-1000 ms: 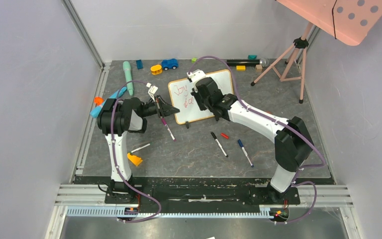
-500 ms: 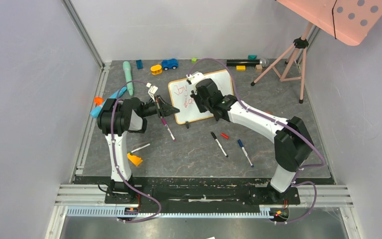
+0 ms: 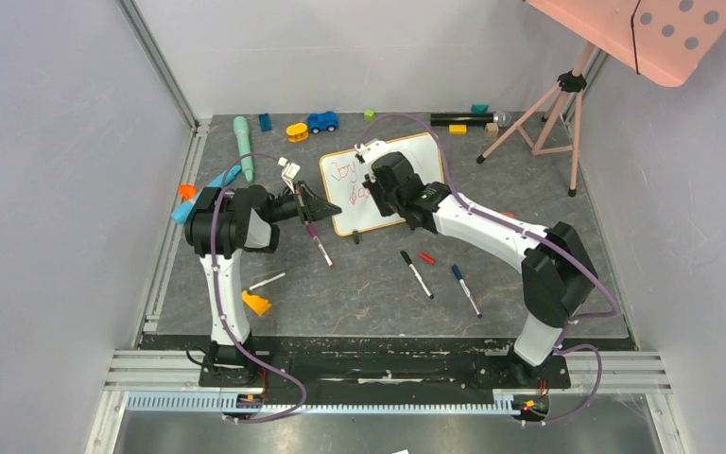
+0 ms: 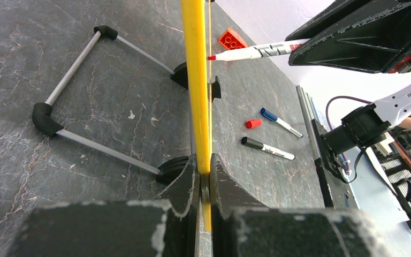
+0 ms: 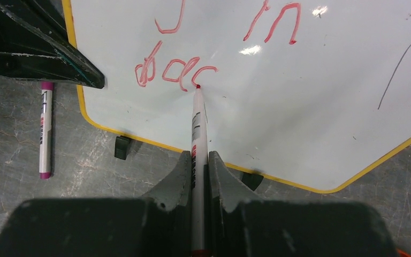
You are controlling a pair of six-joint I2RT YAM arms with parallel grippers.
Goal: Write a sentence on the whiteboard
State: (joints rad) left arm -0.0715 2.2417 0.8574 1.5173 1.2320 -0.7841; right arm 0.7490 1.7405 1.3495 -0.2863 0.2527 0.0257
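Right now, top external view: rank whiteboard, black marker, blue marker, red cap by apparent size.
1. whiteboard
2. black marker and blue marker: look alike, not ranked
3. red cap, smallest

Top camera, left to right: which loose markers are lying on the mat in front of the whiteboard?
purple marker → black marker → blue marker
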